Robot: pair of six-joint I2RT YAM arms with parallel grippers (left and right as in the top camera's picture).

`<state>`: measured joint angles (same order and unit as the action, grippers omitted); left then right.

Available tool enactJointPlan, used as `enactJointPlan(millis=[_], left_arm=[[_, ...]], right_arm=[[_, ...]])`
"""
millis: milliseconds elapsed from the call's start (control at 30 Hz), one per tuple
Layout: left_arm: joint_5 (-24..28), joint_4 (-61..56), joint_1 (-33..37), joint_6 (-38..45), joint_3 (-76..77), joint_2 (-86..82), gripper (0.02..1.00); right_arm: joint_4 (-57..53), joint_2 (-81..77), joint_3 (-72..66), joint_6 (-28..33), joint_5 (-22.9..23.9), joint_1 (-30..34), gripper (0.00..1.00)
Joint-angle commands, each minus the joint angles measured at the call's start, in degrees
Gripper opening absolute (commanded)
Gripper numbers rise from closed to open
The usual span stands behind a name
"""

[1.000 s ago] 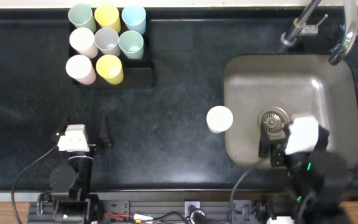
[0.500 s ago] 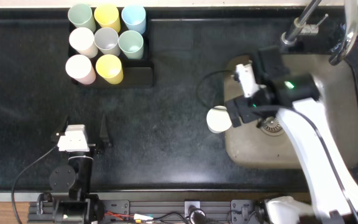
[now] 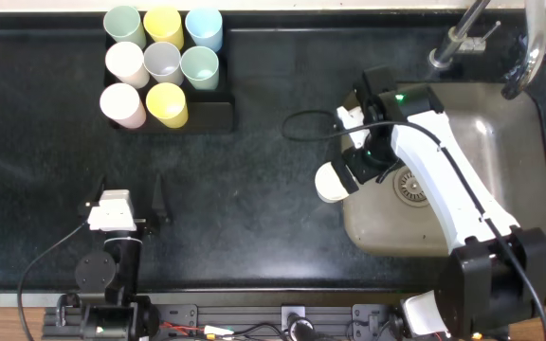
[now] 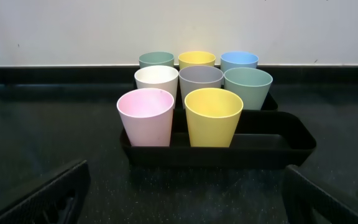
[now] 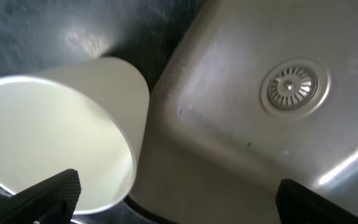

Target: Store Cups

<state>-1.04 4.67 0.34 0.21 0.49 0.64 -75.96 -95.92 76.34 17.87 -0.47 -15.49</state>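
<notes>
White cup (image 3: 335, 182): I see it upright on the counter, mouth up, just beside the sink (image 3: 500, 123), at the rim on the tray's side.
Handling: I judge it light, stiff plastic with a thin wall. It should not break, but the smooth taper could slip upward out of a squeeze, and a nudge would tip it towards the sink.
Where to hold: I would pinch the wall at the lip, one finger inside and one outside, or span the body low, where it narrows.
Right gripper (image 5: 173, 186): it hangs over the cup at the sink's edge, fingers spread wide with the cup's wall between them, not yet gripped.
Left gripper (image 4: 179, 186): it sits well away from the sink, facing the tray, fingers apart and empty.
Tray (image 4: 291, 134): black, rigid and low-walled, far from the sink across the counter. It holds eight pastel tapered cups, with one corner slot free.
Sink: brushed steel, rounded corners, drain in the middle of its floor.
Counter (image 3: 254, 218): dark, speckled, slightly glossy.
</notes>
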Motion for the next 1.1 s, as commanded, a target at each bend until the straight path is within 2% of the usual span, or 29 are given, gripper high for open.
enactJointPlan(millis=[33, 233, 300, 400, 433, 467, 500, 533, 733, 833, 1000, 1100], left_arm=[[0.5, 0.2, -0.1, 0.9, 0.0, -0.5, 1.0], [0.5, 0.2, -0.1, 0.9, 0.0, -0.5, 1.0], [0.5, 0.2, -0.1, 0.9, 0.0, -0.5, 0.998], [0.5, 0.2, -0.1, 0.9, 0.0, -0.5, 0.998], [0.5, 0.2, -0.1, 0.9, 0.0, -0.5, 1.0], [0.5, 0.2, -0.1, 0.9, 0.0, -0.5, 1.0], [0.5, 0.2, -0.1, 0.9, 0.0, -0.5, 1.0], [0.6, 0.2, -0.1, 0.9, 0.0, -0.5, 1.0], [0.6, 0.2, -0.1, 0.9, 0.0, -0.5, 1.0], [0.5, 0.2, -0.1, 0.9, 0.0, -0.5, 1.0], [0.5, 0.2, -0.1, 0.9, 0.0, -0.5, 1.0], [0.6, 0.2, -0.1, 0.9, 0.0, -0.5, 1.0]], right_arm=[[1.0, -1.7, 1.4, 0.6, -2.4, -0.3, 0.998], [1.7, -3.4, 1.4, 1.7, -2.3, -0.3, 0.987], [1.9, -3.4, 1.4, 2.1, -2.3, -0.2, 0.956], [2.0, -3.4, 1.4, 2.9, -2.3, -0.2, 0.79], [1.9, -3.4, 1.3, 3.0, -2.3, -0.2, 0.713], [1.8, -3.4, 1.3, 3.4, -2.3, -0.2, 0.527], [1.8, -3.4, 1.2, 3.4, -2.3, -0.2, 0.137], [1.7, -3.4, 1.2, 3.4, -2.4, -0.2, 0.047], [1.4, -2.8, 1.4, 3.1, -5.4, -1.5, 0.042], [0.0, -1.3, 4.9, -0.2, -6.1, -3.6, 0.042], [-4.0, -0.1, 22.2, -3.9, -6.1, -8.0, 0.045], [-2.3, -0.1, 32.8, -6.2, -6.1, -11.3, 0.042]])
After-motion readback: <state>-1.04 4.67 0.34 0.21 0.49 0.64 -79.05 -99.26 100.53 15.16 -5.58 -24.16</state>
